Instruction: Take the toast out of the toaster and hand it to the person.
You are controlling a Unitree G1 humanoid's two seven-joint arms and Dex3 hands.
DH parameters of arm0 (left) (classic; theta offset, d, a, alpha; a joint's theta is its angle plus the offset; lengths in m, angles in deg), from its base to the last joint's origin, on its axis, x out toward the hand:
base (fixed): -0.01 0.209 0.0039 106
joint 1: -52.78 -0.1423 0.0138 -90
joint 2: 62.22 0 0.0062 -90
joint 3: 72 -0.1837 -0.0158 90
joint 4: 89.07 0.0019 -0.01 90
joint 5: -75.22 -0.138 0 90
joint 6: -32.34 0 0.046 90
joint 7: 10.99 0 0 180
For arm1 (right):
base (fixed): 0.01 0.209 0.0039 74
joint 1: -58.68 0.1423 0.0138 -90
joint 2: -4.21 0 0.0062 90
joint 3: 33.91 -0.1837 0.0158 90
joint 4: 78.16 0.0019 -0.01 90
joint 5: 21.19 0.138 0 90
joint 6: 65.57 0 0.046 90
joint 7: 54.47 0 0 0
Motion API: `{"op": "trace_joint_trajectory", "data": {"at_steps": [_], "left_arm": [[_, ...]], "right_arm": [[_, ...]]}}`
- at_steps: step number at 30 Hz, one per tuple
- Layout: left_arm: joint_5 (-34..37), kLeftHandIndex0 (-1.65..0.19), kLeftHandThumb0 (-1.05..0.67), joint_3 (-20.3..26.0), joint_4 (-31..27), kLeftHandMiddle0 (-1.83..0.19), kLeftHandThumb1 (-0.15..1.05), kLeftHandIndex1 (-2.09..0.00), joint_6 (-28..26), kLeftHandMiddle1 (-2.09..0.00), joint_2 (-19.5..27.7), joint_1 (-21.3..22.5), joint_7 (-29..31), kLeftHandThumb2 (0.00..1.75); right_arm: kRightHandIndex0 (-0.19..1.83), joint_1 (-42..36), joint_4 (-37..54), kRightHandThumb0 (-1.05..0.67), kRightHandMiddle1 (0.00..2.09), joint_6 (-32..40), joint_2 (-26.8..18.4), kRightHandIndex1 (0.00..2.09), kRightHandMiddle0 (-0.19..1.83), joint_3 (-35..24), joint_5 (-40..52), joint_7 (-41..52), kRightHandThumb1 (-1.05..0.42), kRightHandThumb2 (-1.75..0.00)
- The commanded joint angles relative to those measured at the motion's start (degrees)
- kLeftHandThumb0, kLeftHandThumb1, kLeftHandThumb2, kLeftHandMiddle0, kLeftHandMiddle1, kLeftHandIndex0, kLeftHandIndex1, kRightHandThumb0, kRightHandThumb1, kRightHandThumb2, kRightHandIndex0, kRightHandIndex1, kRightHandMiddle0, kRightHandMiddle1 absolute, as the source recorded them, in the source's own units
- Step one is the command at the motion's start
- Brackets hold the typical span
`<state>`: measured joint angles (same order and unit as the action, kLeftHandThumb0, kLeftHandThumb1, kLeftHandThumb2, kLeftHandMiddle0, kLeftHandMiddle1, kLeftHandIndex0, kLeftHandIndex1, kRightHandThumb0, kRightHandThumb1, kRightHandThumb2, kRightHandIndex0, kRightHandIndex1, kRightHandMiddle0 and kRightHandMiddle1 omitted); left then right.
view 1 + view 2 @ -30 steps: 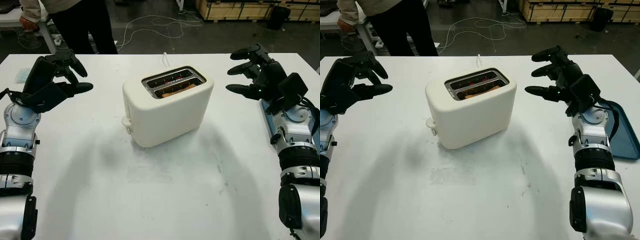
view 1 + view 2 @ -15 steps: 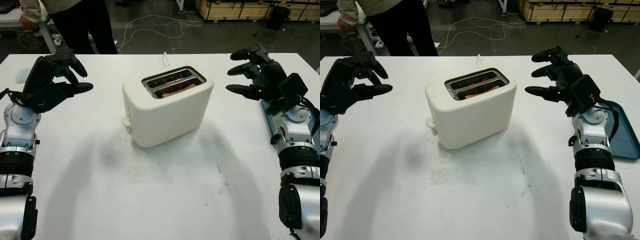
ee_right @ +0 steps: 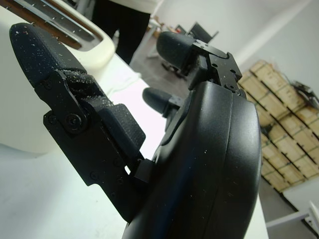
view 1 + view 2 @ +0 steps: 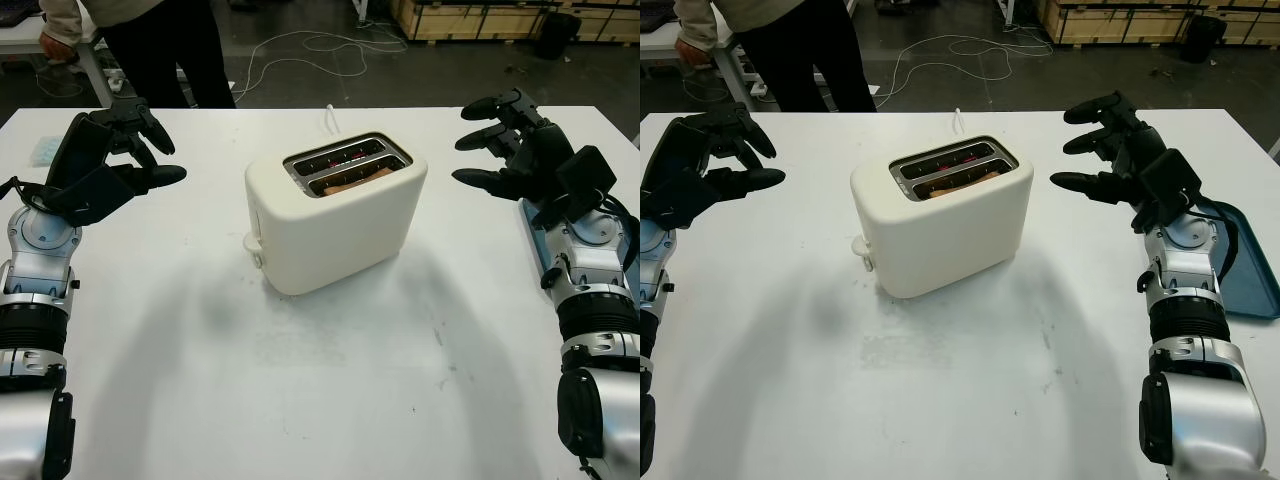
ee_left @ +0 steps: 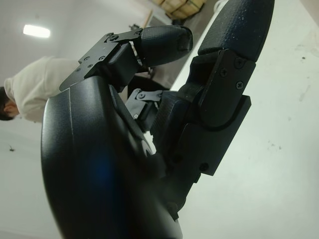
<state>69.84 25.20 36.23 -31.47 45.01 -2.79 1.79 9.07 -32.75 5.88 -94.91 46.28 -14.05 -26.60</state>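
Toast (image 4: 352, 180) sits low in the near slot of the toaster (image 4: 335, 211), its long edge running along the slot (angled across the table (image 4: 330, 380)). Left hand (image 4: 112, 160), holding nothing, hovers well left; right hand (image 4: 510, 150) likewise, well right.

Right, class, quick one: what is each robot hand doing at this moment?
Left hand: nearly closed, holding nothing, raised to the left of the toaster.
Right hand: open, holding nothing, raised to the right of the toaster.
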Motion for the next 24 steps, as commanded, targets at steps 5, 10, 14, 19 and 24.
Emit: {"op": "trace_joint_trajectory", "data": {"at_steps": [5,10,14,19,24], "left_arm": [[0.3,-0.64,-1.05,0.0,0.5,-0.71,0.85,-1.52,0.5,-1.51,-0.3,0.4,-0.2,0.00],[0.6,-0.64,-1.05,0.1,0.4,-0.71,0.83,-1.52,0.3,-1.51,-0.3,0.3,0.0,0.00],[0.4,-0.63,-1.05,0.0,0.3,-0.70,0.85,-1.52,0.4,-1.52,-0.2,0.3,-0.1,0.01],[0.1,-0.63,-1.05,-0.1,-0.3,-0.70,0.85,-1.53,0.0,-1.52,-0.1,0.2,-0.2,0.00],[0.2,-0.63,-1.05,-0.1,-0.1,-0.70,0.85,-1.52,0.2,-1.53,-0.1,0.1,-0.3,0.00]], "right_arm": [[0.00,-0.1,0.3,-1.05,1.34,-0.2,0.2,1.52,0.08,-0.4,0.8,0.1,-0.61,0.00],[0.00,-0.1,-0.2,-1.05,1.33,-1.0,0.2,1.53,0.08,-0.4,0.7,0.3,-0.62,0.00],[0.00,-0.1,0.0,-1.05,1.33,-0.8,0.2,1.52,0.08,-0.4,0.7,0.2,-0.62,0.00],[0.00,-0.1,-0.1,-1.05,1.33,-0.4,0.2,1.51,0.08,-0.5,0.9,0.5,-0.62,0.00],[0.00,-0.2,0.3,-1.05,1.33,0.0,0.2,1.52,0.08,-0.4,0.7,0.1,-0.61,0.00]]}}
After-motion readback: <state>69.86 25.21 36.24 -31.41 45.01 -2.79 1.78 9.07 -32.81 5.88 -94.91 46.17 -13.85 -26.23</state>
